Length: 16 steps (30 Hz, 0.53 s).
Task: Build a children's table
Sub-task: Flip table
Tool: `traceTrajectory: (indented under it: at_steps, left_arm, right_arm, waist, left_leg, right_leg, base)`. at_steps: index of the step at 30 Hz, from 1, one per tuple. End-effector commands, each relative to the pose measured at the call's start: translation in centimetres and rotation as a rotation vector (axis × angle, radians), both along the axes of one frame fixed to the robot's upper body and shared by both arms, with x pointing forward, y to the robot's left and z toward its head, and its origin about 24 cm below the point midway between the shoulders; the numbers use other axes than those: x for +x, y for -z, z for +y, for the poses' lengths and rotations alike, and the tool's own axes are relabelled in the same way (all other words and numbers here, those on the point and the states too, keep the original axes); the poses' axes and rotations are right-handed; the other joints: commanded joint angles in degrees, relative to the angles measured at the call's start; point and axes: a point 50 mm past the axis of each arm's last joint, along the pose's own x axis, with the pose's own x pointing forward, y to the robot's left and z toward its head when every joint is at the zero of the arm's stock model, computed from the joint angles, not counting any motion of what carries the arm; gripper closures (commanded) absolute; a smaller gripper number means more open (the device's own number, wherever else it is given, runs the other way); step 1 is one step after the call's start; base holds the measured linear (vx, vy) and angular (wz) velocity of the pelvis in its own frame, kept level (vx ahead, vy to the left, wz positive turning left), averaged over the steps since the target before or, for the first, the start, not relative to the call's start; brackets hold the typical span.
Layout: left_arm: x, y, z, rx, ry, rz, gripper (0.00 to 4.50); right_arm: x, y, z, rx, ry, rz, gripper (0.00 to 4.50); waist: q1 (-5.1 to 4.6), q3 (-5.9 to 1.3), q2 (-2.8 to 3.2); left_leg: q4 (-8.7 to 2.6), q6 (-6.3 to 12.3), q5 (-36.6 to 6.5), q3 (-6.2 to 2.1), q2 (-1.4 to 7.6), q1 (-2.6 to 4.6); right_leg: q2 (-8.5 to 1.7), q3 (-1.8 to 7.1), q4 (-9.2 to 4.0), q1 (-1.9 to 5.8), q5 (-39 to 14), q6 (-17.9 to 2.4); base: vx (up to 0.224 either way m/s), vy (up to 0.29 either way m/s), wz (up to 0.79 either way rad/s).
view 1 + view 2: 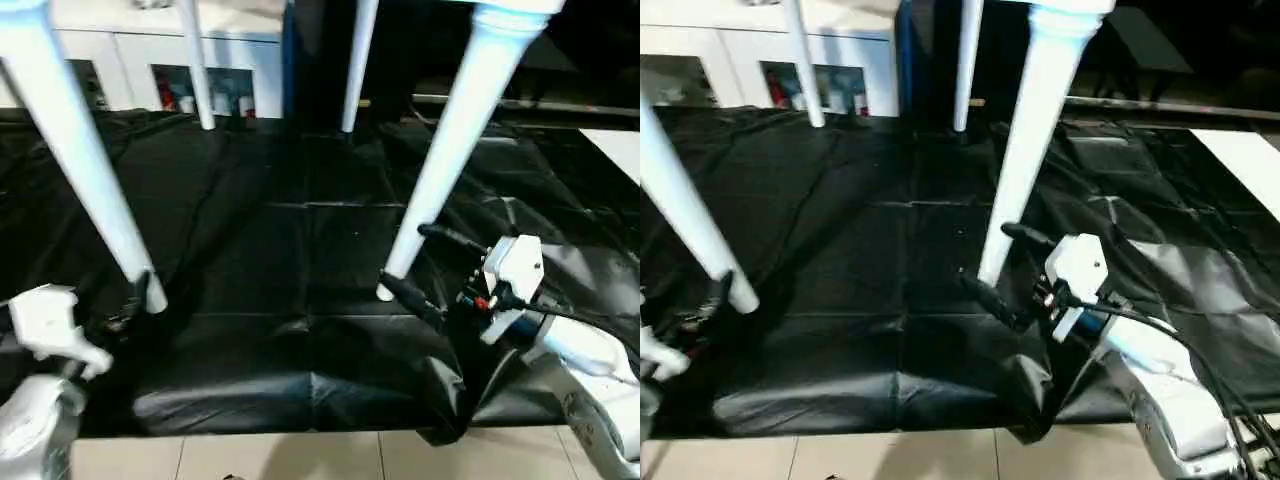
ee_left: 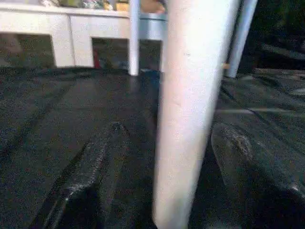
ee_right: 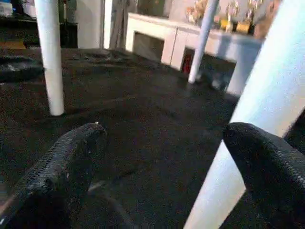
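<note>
Here the children's table (image 1: 500,15) stands upright on its four legs over a black sheet (image 1: 300,260) spread on the floor, so assembly appears essentially complete: all four legs are seated in the top, of which just the near right corner socket shows at the upper edge of the head views. The left gripper (image 2: 157,181) has its two fingers (image 2: 81,176) spread apart on either side of the near left leg (image 1: 80,170), close to its foot; the leg stands between the fingers, and whether either pad touches it cannot be told. The right gripper (image 1: 425,265) likewise has its fingers (image 3: 62,167) spread wide about the near right leg (image 1: 450,150); in the right wrist view the leg lies hard against one finger and well apart from the other. Beyond both pairs of fingers stand the two far legs (image 1: 198,70), their feet on the sheet. What remains, as a judgement, is little more than releasing the legs, or a last check that each is pressed home in its socket. Farther off, past the far legs, a low white cabinet (image 1: 130,60) with open compartments holds small coloured items. The sheet is creased and ridged near the right fingers, and its wrinkles could catch a leg foot if the table is shifted.
</note>
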Motion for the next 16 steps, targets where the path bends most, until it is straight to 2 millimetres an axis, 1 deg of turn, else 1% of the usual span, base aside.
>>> traceTrajectory:
  at_steps: [1, 2, 3, 4, 5, 6, 7, 8, 9, 10, 11, 12, 13, 14, 15, 16]
  left_arm:
    - [-0.5, -0.6, -1.5, -0.022, 0.062, 0.011, 1.22]
    - [-0.7, -0.6, -1.9, -0.021, 0.068, 0.025, 1.22]
    - [-0.8, -0.5, -2.3, -0.015, 0.071, 0.038, 1.22]
    - [-0.7, -0.6, -2.7, -0.005, 0.068, 0.050, 1.22]
    - [-0.5, -0.7, -3.6, 0.018, 0.075, 0.059, 1.22]
    - [-0.1, -0.9, -4.3, 0.042, 0.055, 0.030, 1.22]
    - [0.0, -1.0, -4.5, 0.046, 0.050, 0.024, 1.22]
    - [0.5, -1.2, -5.2, 0.082, 0.023, 0.010, 1.22]
    - [0.8, -1.3, -5.3, 0.097, 0.012, 0.017, 1.22]
    - [1.0, -1.3, -5.3, 0.118, -0.006, 0.015, 1.22]
    - [1.2, -1.5, -5.3, 0.130, -0.026, 0.009, 1.22]
    - [1.3, -1.6, -5.4, 0.127, -0.045, 0.003, 1.22]
    - [1.5, -1.8, -5.5, 0.125, -0.056, -0.003, 1.22]
    - [1.6, -1.9, -5.6, 0.123, -0.061, -0.006, 1.22]
    - [1.6, -1.9, -5.6, 0.124, -0.065, -0.004, 1.22]
    - [1.6, -1.9, -5.6, 0.126, -0.085, -0.004, 1.22]
  right_arm:
    - [0.0, -0.5, -0.3, 0.024, 0.038, 0.003, 0.00]
    - [-0.1, -0.4, -0.4, 0.033, 0.052, 0.019, 0.00]
    - [-0.1, -0.3, -0.4, 0.040, 0.067, 0.032, 0.00]
    - [-0.1, -0.1, -0.4, 0.042, 0.088, 0.042, 0.00]
    - [-0.1, 0.1, -0.4, 0.045, 0.110, 0.054, 0.00]
    - [-0.3, 0.4, -0.3, 0.053, 0.122, 0.063, 0.00]
    - [-0.3, 0.4, -0.3, 0.055, 0.124, 0.064, 0.00]
    - [-0.4, 0.7, -0.2, 0.073, 0.154, 0.074, 0.00]
    - [-0.4, 0.8, -0.1, 0.081, 0.172, 0.077, 0.00]
    - [-0.3, 1.0, -0.2, 0.091, 0.190, 0.085, 0.00]
    - [-0.3, 1.1, -0.2, 0.099, 0.205, 0.094, 0.00]
    - [-0.3, 1.3, -0.2, 0.099, 0.226, 0.107, 0.00]
    - [-0.3, 1.6, -0.3, 0.096, 0.246, 0.115, 0.00]
    - [-0.3, 1.8, -0.4, 0.093, 0.259, 0.120, 0.00]
    - [-0.3, 1.8, -0.4, 0.094, 0.262, 0.123, 0.00]
    - [-0.4, 2.0, -0.4, 0.098, 0.274, 0.135, 0.00]
  waist:
    - [0.33, -1.71, 0.61]
    - [0.39, -1.57, 0.70]
    - [0.47, -1.50, 0.77]
    - [0.58, -1.32, 0.74]
    - [0.87, -1.21, 0.57]
    - [0.89, -1.22, 0.63]
    - [1.07, -1.21, 0.69]
    - [1.37, -1.11, 0.59]
    - [1.25, -1.07, 0.59]
    - [1.19, -1.23, 0.28]
    - [1.16, -1.52, 0.31]
    - [1.06, -1.49, 0.07]
    - [1.07, -1.59, 0.25]
    - [1.00, -1.60, 0.31]
    - [0.99, -1.74, 0.29]
    - [0.89, -1.85, 0.28]
  left_leg:
    - [-5.44, -1.23, -25.44, -2.03, 3.41, 0.87]
    - [-5.52, -1.25, -25.84, -2.11, 3.41, 0.90]
    - [-5.48, -1.64, -26.75, -2.13, 3.43, 1.13]
    - [-5.47, -2.02, -27.47, -2.14, 3.38, 1.28]
    - [-5.44, -2.26, -27.67, -2.22, 3.23, 1.36]
    - [-5.52, -2.42, -27.77, -2.22, 3.36, 1.40]
    - [-5.42, -2.61, -27.59, -2.28, 3.38, 1.50]
    - [-5.45, -2.74, -27.87, -2.34, 3.26, 1.51]
    - [-5.48, -3.28, -28.75, -2.42, 3.22, 1.67]
    - [-5.53, -3.28, -28.07, -2.64, 3.01, 1.32]
    - [-5.60, -3.09, -26.32, -2.74, 3.03, 1.03]
    - [-5.61, -2.96, -25.76, -2.65, 3.08, 0.84]
    - [-5.58, -2.88, -25.02, -2.58, 3.01, 0.78]
    - [-5.59, -2.88, -24.71, -2.59, 3.01, 0.72]
    - [-5.46, -2.78, -24.62, -2.47, 2.96, 0.88]
    - [-5.39, -2.52, -23.97, -2.42, 2.99, 0.82]
  right_leg:
    - [-3.11, 2.54, -5.33, 0.62, -18.77, -7.72]
    - [-3.16, 2.55, -5.46, 0.56, -20.00, -7.48]
    - [-3.16, 2.59, -5.68, 0.35, -22.33, -6.78]
    - [-3.05, 2.61, -5.94, 0.07, -24.42, -5.82]
    - [-3.16, 2.61, -6.18, -0.02, -26.72, -4.73]
    - [-3.12, 2.66, -6.33, -0.05, -27.20, -4.10]
    - [-3.28, 2.70, -6.43, -0.09, -27.56, -3.69]
    - [-3.30, 2.66, -6.67, -0.21, -29.06, -2.90]
    - [-3.15, 2.55, -6.75, -0.34, -29.70, -2.29]
    - [-3.24, 2.42, -6.56, 0.03, -29.98, -1.59]
    - [-3.20, 2.38, -6.21, 0.40, -27.65, -1.45]
    - [-3.08, 2.44, -6.15, 0.41, -26.34, -1.59]
    - [-3.05, 2.46, -5.92, 0.45, -24.43, -2.07]
    - [-3.08, 2.46, -5.90, 0.50, -23.66, -2.27]
    - [-2.97, 2.44, -5.84, 0.42, -22.36, -2.67]
    - [-2.93, 2.49, -5.66, 0.52, -20.38, -3.24]
  base:
    - [0.000, 0.000, 0.00]
    - [0.000, 0.000, 0.00]
    - [0.000, 0.000, 0.00]
    - [0.000, 0.000, 0.00]
    - [0.000, 0.000, 0.00]
    - [0.000, 0.000, 0.00]
    - [0.000, 0.000, 0.00]
    - [0.000, 0.000, 0.00]
    - [0.000, 0.000, 0.00]
    - [0.000, 0.000, 0.00]
    - [0.000, 0.000, 0.00]
    - [0.000, 0.000, 0.00]
    - [0.000, 0.000, 0.00]
    - [0.000, 0.000, 0.00]
    - [0.000, 0.000, 0.00]
    - [0.000, 0.000, 0.00]
